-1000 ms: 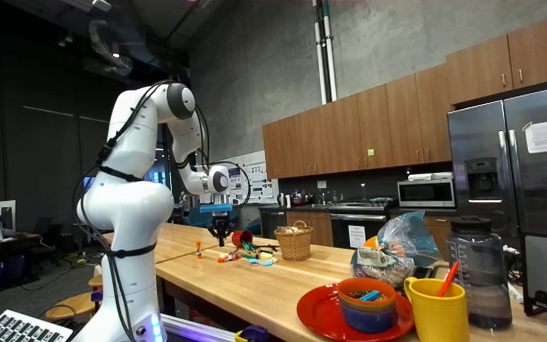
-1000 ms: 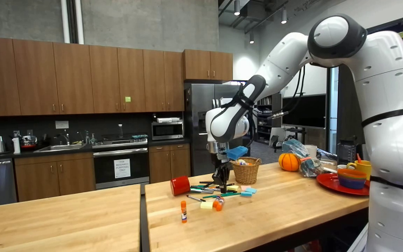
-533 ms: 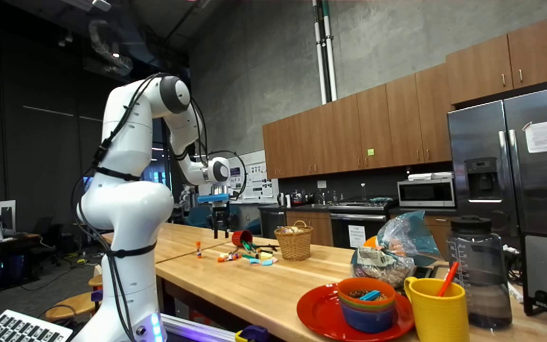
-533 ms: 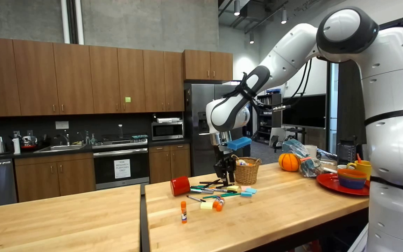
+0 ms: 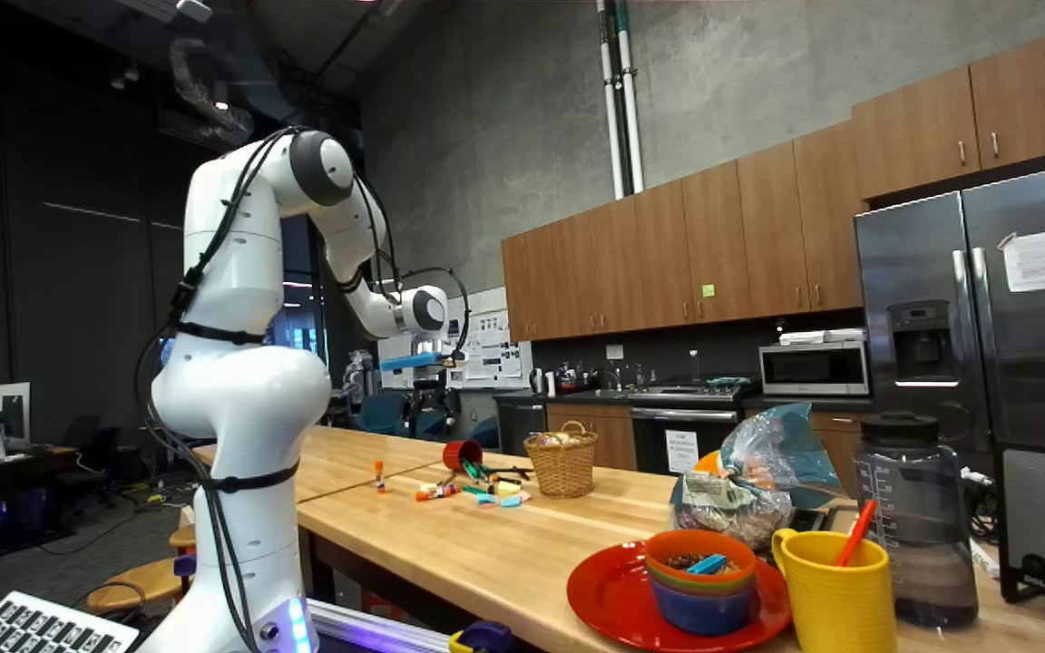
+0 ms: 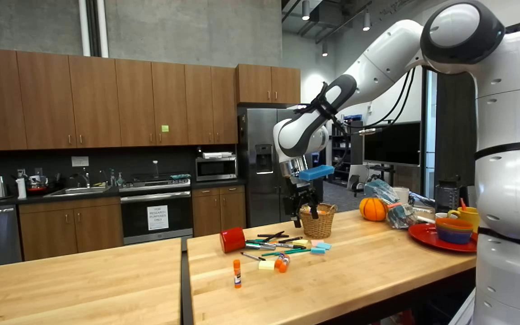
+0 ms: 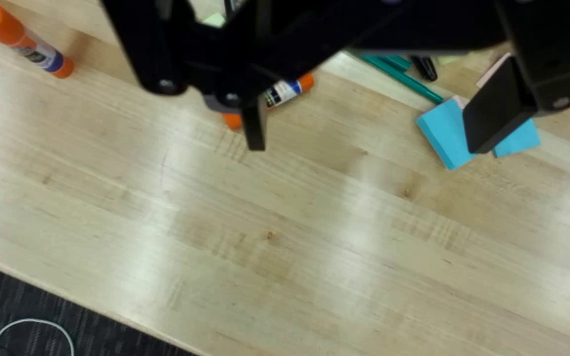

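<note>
From left in an exterior view, the red cup [image 6: 232, 239] lies on its side on the counter [image 6: 355, 275], the loose pens [image 6: 262, 246] beside it. Then the claw [image 6: 306, 220] hangs in the air, spread wide and holding nothing, partly before the basket [image 6: 320, 229]. I judge the pens are left lying, with no grasp under way.

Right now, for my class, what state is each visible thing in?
Black two-fingered gripper: open, empty
Red cylindrical cup: on its side
Slim multicoloured pens: scattered
Lone orange-capped glue stick: standing
Two orange-capped glue sticks: lying
Brown wicker basket: upright, things inside
Ribbed yellow mug: upright, red stick inside
Translucent grey bottle: upright, capped
Round multicoloured bowls: nested
Grey microwave: shut
Steel refrigerator: shut
</note>
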